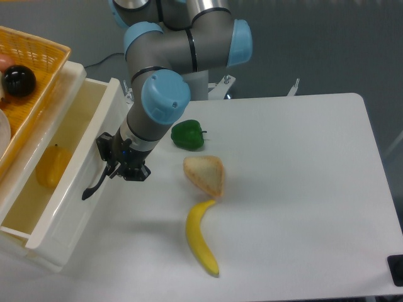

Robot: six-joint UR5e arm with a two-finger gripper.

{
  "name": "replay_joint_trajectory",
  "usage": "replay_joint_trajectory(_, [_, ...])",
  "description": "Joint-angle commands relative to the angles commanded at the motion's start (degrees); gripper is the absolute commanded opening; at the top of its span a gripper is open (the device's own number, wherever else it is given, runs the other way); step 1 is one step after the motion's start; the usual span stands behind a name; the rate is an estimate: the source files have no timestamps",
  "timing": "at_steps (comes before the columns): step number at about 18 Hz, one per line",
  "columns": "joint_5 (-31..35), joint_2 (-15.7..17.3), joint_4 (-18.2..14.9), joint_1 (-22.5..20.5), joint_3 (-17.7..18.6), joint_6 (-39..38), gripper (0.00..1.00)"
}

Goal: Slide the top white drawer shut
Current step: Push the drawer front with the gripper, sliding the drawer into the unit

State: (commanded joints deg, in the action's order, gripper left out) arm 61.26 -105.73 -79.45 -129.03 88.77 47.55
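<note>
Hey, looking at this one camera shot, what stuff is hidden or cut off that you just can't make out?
- Hand: its fingers sit against the black handle, dark on dark, so open or shut is unclear.
- Yellow object inside the top white drawer: partly hidden by the drawer front.
- Lower drawer: hidden beneath the top one.
- Orange basket: cut off by the left edge.
- Dark object: cut off at the right edge.

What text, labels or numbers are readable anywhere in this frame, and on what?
None readable.
The top white drawer, arm, gripper, banana, bread, green pepper and orange basket show no print.
A dark object at the table's right edge is cut off; any marking on it cannot be made out.
</note>
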Motion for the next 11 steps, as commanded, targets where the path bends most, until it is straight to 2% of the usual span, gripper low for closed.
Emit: replay_joint_trajectory(11, [-1.05,0.0,0.26,1.5,-0.53,-0.26,0.17])
